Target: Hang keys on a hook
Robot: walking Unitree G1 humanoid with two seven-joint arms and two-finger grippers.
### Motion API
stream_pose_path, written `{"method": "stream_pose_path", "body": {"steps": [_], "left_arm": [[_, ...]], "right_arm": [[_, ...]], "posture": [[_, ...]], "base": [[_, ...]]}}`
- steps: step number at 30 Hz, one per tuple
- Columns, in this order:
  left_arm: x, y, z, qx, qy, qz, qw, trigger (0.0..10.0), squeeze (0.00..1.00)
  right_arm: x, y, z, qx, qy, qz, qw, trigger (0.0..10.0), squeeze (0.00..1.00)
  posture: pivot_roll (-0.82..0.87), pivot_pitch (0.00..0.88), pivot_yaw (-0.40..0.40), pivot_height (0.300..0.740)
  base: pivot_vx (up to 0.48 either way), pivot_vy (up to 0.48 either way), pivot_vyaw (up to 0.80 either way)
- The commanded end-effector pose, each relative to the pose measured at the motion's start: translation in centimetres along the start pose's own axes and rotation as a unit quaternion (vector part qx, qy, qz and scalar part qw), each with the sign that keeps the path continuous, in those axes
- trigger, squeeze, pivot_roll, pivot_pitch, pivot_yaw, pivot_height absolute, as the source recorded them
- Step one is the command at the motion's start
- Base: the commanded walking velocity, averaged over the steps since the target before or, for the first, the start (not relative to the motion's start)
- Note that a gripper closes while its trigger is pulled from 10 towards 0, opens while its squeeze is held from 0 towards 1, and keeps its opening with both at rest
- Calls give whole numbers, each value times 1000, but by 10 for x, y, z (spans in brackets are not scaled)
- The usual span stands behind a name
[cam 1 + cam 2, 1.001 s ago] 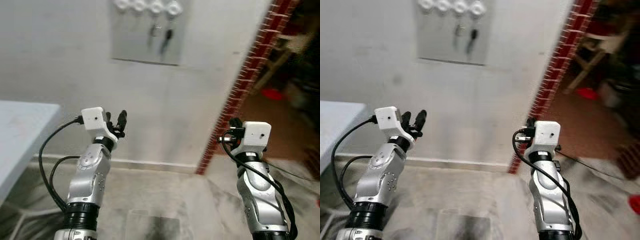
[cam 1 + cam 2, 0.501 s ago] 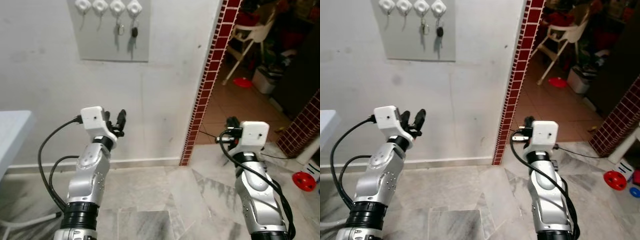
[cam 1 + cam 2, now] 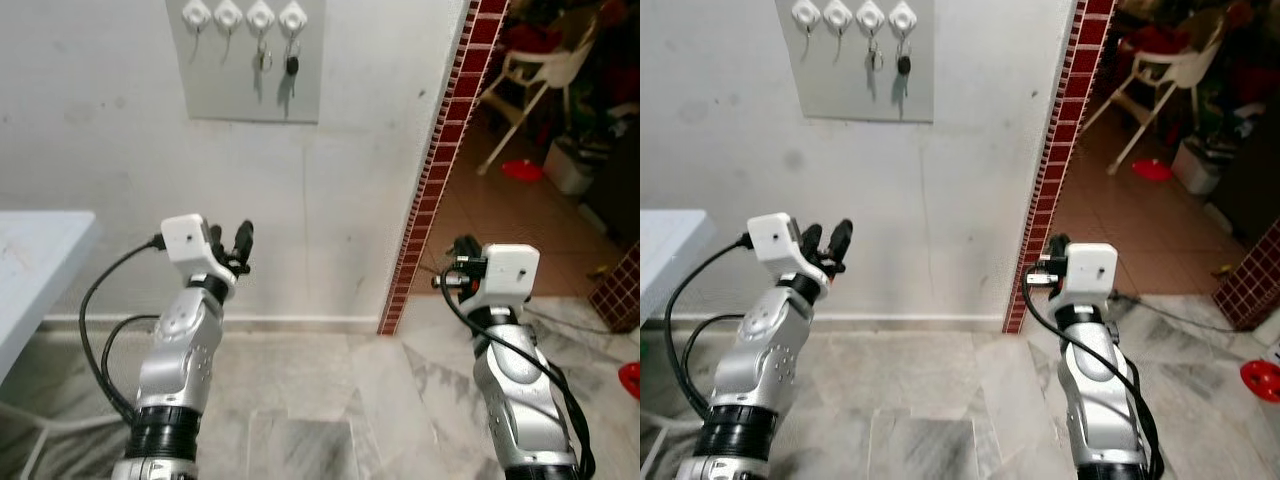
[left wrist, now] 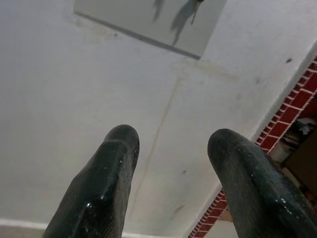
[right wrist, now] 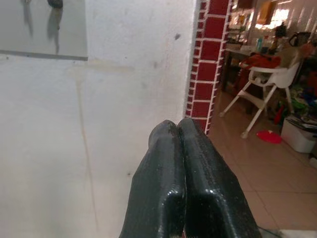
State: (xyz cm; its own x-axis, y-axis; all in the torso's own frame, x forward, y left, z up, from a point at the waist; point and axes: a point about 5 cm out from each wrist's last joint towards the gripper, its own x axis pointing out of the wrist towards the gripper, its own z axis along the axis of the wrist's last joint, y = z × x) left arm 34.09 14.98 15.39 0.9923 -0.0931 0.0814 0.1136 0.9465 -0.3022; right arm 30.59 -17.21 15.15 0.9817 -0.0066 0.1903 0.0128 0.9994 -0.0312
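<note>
Keys hang from the rightmost of four white hooks on a grey board fixed high on the white wall ahead of you, with a second, paler bunch on the hook just beside it. Both of your arms are raised in front of you, well below the board and apart from it. Your left gripper sits at about chest height with its two black fingers spread wide and nothing between them; from its wrist camera you look up the wall toward the lower edge of the board. Your right gripper is clenched, its fingers pressed together and holding nothing, and it points at the wall near a strip of red brick that edges a doorway. Through that doorway you see a tiled floor, a white high chair and a red object on the ground. A pale bench juts in at your left. Grey marble floor runs below your arms.
</note>
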Motion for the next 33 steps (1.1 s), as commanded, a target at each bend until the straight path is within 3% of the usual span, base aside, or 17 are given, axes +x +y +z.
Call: {"method": "stream_pose_path", "body": {"steps": [1,21,33], "left_arm": [[0,2,3,1,-1,1,1000,10000,0],[0,2,4,-4,-6,1,1000,10000,0],[0,2,7,-6,-11,-2,1000,10000,0]], "right_arm": [[0,0,7,-4,-15,0,1000,10000,0],[0,0,7,-3,-15,3,1000,10000,0],[-1,0,7,-3,-14,3,1000,10000,0]], "posture": [[54,104,-31,740],[54,106,-35,740],[55,106,-33,740]], "base": [[0,0,0],[0,0,0],[311,0,0]]}}
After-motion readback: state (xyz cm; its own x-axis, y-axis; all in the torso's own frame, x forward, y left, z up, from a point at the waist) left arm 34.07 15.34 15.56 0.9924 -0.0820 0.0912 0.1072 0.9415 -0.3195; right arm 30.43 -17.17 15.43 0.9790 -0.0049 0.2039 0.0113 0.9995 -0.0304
